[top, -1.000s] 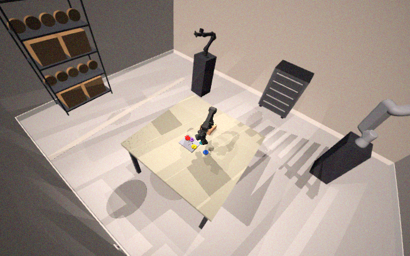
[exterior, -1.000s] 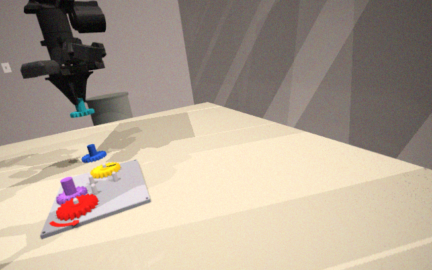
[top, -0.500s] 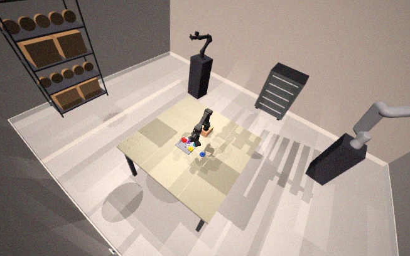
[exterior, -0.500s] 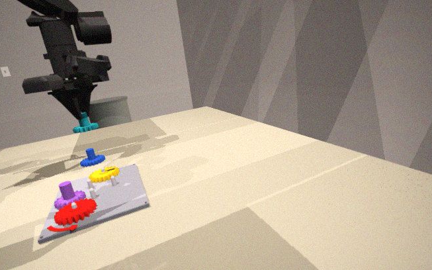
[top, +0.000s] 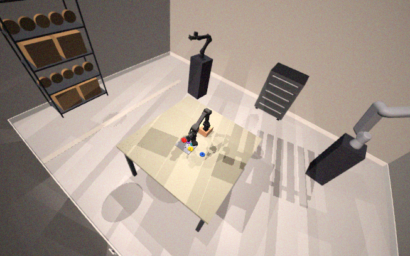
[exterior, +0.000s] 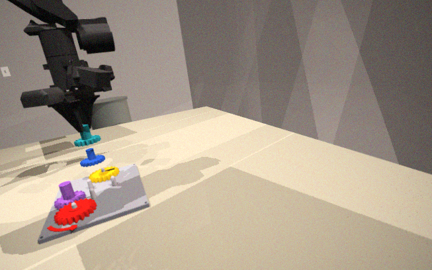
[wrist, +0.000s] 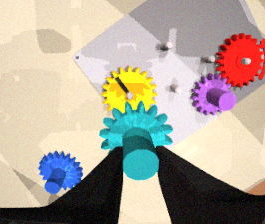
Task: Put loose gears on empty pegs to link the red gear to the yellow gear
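Note:
My gripper (exterior: 85,129) (wrist: 139,152) is shut on the stem of the teal gear (exterior: 87,139) (wrist: 136,128) and holds it in the air, above the table near the yellow gear's side of the board. The grey board (exterior: 126,198) (wrist: 100,47) bears the red gear (exterior: 75,211) (wrist: 239,70), the yellow gear (exterior: 104,174) (wrist: 118,95) with its black stripe, and a purple gear (exterior: 65,190) (wrist: 210,95) beside the red one. Empty pegs show between them, one peg (wrist: 173,88) nearest the purple gear's left. A blue gear (top: 202,154) (exterior: 92,160) (wrist: 60,170) stands on the table off the board.
The arm's wooden base block (top: 205,131) is on the table (top: 181,177) behind the board. The red arrow (exterior: 62,229) (wrist: 264,60) lies beside the red gear. A shelf, a drawer cabinet and two other arms on pedestals stand away from the table.

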`<move>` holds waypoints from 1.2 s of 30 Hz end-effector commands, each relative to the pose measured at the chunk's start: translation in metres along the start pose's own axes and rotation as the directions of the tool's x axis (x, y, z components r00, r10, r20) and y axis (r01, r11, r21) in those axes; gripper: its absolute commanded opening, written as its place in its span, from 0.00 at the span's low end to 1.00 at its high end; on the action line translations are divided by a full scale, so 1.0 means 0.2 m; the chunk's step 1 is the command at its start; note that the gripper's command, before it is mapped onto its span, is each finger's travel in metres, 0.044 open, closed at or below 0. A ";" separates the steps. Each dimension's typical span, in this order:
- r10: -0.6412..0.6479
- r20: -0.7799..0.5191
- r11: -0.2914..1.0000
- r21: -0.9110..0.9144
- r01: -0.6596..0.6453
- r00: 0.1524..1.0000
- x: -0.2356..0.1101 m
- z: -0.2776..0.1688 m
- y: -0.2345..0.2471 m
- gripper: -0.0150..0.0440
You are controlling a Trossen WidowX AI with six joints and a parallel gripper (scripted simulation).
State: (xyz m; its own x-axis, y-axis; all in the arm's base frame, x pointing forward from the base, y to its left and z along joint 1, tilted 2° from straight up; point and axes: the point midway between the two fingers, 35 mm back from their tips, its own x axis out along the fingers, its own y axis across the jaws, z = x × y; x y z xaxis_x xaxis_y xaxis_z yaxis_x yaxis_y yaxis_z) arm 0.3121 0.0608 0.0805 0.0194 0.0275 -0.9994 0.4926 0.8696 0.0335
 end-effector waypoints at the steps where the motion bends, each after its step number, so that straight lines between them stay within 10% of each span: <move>1: -0.003 -0.007 1.000 -0.003 0.003 1.000 0.04 0.02 -0.05 0.25; 36: -0.006 -0.006 0.996 0.084 0.007 1.000 0.16 0.11 -0.27 0.25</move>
State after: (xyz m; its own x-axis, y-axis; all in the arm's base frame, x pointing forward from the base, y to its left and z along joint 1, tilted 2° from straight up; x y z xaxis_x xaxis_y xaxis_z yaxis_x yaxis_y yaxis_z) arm 0.3057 0.0048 0.0460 0.0111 0.0242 -0.9996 0.5302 0.8475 0.0264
